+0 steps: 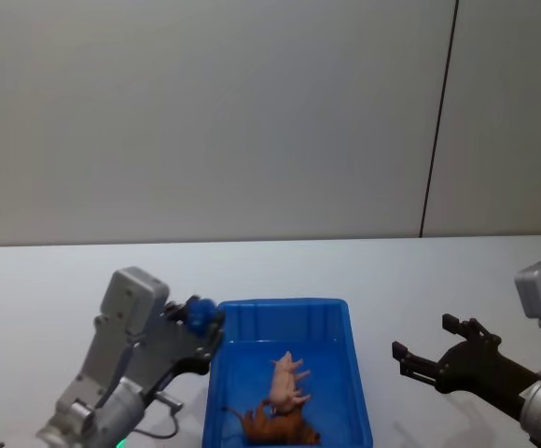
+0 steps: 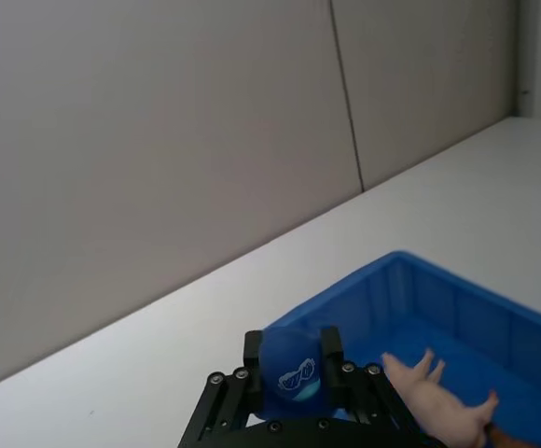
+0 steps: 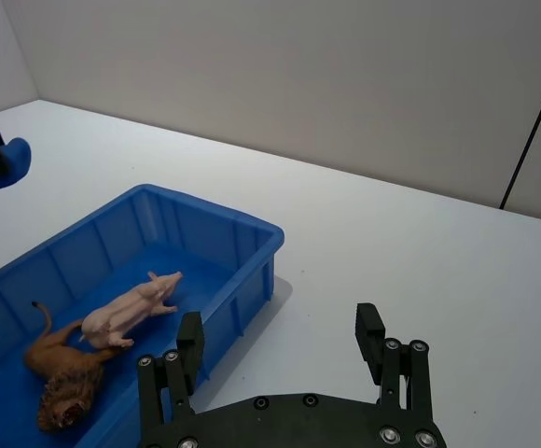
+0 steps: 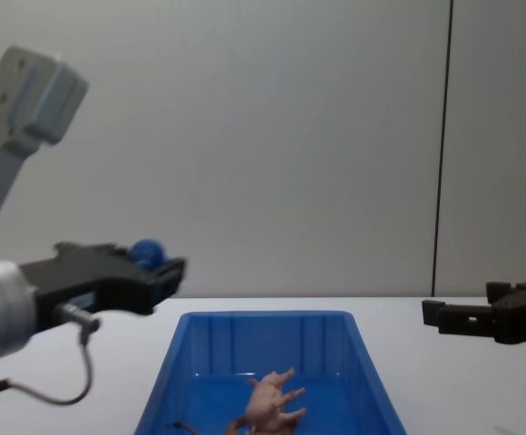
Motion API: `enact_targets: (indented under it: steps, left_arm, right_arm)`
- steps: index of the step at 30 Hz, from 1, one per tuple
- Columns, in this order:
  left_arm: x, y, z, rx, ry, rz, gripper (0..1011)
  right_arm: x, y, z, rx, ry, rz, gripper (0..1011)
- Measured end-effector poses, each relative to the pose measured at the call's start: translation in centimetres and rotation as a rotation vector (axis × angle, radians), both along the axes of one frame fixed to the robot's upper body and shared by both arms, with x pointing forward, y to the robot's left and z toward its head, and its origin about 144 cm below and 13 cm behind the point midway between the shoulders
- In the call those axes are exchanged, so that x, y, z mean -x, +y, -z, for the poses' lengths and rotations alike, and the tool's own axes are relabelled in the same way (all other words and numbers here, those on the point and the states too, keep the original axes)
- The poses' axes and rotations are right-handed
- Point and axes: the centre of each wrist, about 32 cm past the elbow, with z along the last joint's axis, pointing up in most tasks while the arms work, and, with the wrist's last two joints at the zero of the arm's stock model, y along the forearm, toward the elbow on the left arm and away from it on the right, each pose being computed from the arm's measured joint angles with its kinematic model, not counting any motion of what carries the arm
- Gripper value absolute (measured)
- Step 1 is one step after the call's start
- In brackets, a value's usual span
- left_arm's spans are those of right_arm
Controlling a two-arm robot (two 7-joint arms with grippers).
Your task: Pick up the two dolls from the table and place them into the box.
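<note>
Both dolls already lie inside the box [image 1: 354, 373], so by the look of it your placing work is done. The pig [image 1: 288, 380] rests on its side near the middle of the box floor, legs out, and the lion [image 1: 275, 427] lies just beside it, touching or nearly so, toward the robot's end of the box.

What could still go wrong comes from the arms, not the dolls. Your left claw [image 1: 203, 317] hangs just off the box's far left corner, close above the rim. It is clamped on a small blue object [image 2: 292, 373] that is neither doll. If you let go of it there, it may drop into the box or bounce on the rim; a careless pull-back could also clip the wall and shift the box on the surface [image 1: 47, 280].

Your right claw [image 1: 426, 350] hovers to the right of the box, well apart from it, with its fingers apart and nothing between them. A sweep inward at that height would meet the right wall of the box and could tip the pig and lion about. Lift both arms clear before you move sideways.
</note>
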Motion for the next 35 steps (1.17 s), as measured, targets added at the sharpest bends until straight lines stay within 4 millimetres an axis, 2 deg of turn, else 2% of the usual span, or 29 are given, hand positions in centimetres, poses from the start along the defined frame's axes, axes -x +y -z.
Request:
enact_targets:
  steps: [3, 5, 10, 11, 14, 21, 35]
  left_arm:
    - [-0.3, -0.9, -0.4, 0.014, -0.019, 0.039, 450]
    - [-0.5, -1.3, -0.5, 0.02, -0.026, 0.057, 484]
    - [-1.0, -2.8, -0.8, 0.042, -0.044, 0.131, 660]
    - [-1.1, -3.2, -0.8, 0.048, -0.049, 0.15, 717]
    - [-1.3, -3.8, -0.9, 0.059, -0.054, 0.176, 775]
    - [-1.7, -5.2, -1.1, 0.083, -0.077, 0.236, 991]
    - [-1.9, -6.2, -1.3, 0.103, -0.1, 0.28, 1001]
  right_arm:
    - [0.0, 0.0, 0.0, 0.0, 0.0, 0.0, 1001]
    - [0.0, 0.0, 0.0, 0.0, 0.0, 0.0, 1001]
    - [0.0, 0.0, 0.0, 0.0, 0.0, 0.0, 1001]
    - [0.0, 0.0, 0.0, 0.0, 0.0, 0.0, 1001]
    - [0.0, 0.0, 0.0, 0.0, 0.0, 0.0, 1001]
    - [0.0, 0.0, 0.0, 0.0, 0.0, 0.0, 1001]
    - [0.0, 0.0, 0.0, 0.0, 0.0, 0.0, 1001]
